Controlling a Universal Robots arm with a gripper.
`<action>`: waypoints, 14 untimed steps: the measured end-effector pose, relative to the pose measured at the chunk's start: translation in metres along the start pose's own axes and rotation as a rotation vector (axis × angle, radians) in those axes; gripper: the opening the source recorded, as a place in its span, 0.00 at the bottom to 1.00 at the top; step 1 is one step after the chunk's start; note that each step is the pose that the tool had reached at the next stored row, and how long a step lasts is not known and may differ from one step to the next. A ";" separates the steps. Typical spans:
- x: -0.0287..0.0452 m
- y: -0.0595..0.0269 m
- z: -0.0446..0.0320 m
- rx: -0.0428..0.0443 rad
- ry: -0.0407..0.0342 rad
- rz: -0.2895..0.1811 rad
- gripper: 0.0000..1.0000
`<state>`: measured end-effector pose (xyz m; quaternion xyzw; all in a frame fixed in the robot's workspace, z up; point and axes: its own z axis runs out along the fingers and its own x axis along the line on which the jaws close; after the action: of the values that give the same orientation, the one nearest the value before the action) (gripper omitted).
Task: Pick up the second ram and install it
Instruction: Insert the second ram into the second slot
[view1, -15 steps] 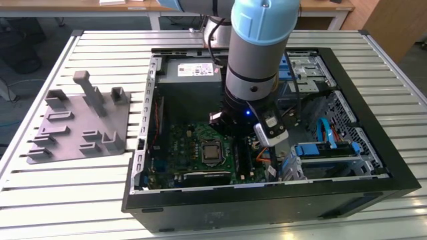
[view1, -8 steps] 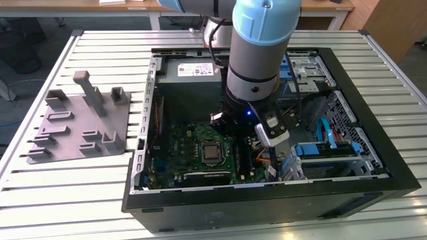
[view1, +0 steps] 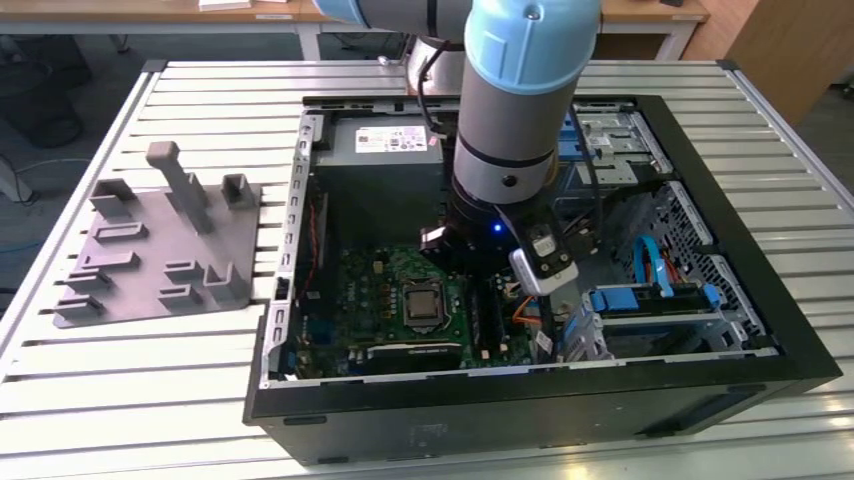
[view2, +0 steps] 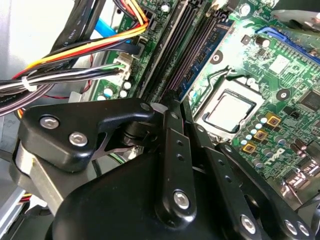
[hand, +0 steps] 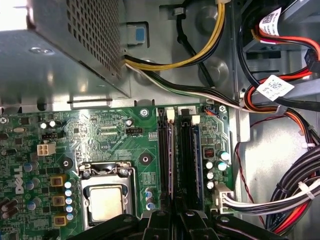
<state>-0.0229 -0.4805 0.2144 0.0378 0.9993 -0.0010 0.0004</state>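
Matte-black, bolted metal gripper (view2: 172, 107) hangs over the long, ribbed black plastic slots (view2: 172, 50), lower right of centre in the exterior view. Whether its jaws clamp anything I cannot tell. The second ram (view2: 207, 55), seemingly that thin blue-green circuit-board edge, lies along the slots. Seating it wants a square, even, straight-down push.

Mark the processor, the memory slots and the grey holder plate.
processor (hand: 106, 202): first wrist view, middle of its metal lid.
memory slots (hand: 186, 160): first wrist view, on one long black slot.
grey holder plate (view1: 154, 240): exterior view, bare flat base.
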 end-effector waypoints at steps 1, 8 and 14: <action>0.0002 0.0000 0.0000 0.0002 -0.0001 0.000 0.14; 0.0017 -0.0002 0.0001 0.0036 -0.0014 0.000 0.14; 0.0010 -0.0008 0.0002 0.0048 -0.0015 0.001 0.14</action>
<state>-0.0239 -0.4812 0.2143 0.0381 0.9993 -0.0034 0.0010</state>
